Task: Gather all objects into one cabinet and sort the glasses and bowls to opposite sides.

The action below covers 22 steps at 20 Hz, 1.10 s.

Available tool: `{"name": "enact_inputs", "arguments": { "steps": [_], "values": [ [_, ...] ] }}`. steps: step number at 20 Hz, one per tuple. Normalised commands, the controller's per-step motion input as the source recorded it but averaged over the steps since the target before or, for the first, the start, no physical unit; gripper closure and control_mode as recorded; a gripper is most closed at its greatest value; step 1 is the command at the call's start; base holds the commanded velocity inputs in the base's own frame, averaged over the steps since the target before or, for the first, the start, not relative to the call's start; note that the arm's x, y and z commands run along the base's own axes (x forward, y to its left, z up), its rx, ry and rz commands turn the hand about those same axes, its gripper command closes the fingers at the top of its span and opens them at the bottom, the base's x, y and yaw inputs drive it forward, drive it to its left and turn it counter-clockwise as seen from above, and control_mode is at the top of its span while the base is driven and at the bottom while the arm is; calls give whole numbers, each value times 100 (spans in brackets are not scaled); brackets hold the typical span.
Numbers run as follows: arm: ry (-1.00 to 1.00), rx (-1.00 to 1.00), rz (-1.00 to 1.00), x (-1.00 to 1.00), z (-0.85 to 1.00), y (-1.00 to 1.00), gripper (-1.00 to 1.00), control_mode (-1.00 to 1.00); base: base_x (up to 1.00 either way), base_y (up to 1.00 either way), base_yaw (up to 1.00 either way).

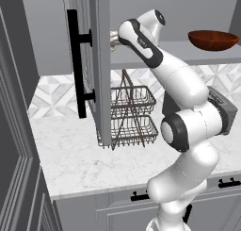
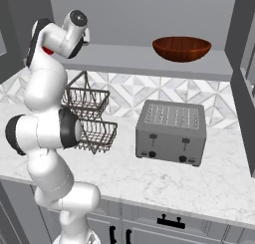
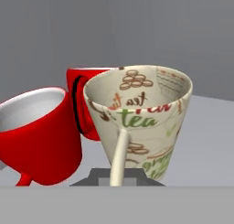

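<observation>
On the grey shelf (image 2: 149, 63) of the grey wall cabinet, the wide dark reddish-brown wooden bowl (image 2: 181, 48) sits upright toward the right end, well apart from the white arm's reach at the left end. Seen through the hand camera, the pale cream cup printed with tea lettering (image 3: 141, 118) stands close in front of the tool, its cream handle facing the lens. Just beside it, a glossy red tumbler cup with a white inside (image 3: 39, 134) leans tilted, and a second red cup (image 3: 82, 99) stands behind the two, partly hidden by them. Whether the cups touch cannot be told. The tool's fingers are apart, around the cream cup's handle. Down on the white marble bench (image 2: 209, 183) stand a silver four-slot toaster (image 2: 172, 133) and a two-tier dark wire basket (image 1: 132, 117). The glass-paned cabinet door with its long black bar handle (image 1: 74, 62) hangs open at the left.
</observation>
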Motion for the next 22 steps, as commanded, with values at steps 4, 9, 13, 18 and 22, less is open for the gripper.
{"name": "enact_inputs", "arguments": {
  "steps": [4,9,13,18,22],
  "values": [
    [5,0,0,13,-6,0,100,-100,0,0,0],
    [0,0,0,0,-15,0,100,-100,0,0,0],
    [0,0,0,0,-13,0,100,-100,0,0,0],
    [0,0,0,0,-6,0,-100,-100,0,0,0],
    [0,0,0,-11,0,-3,-100,-100,0,0,0]
  ]
}}
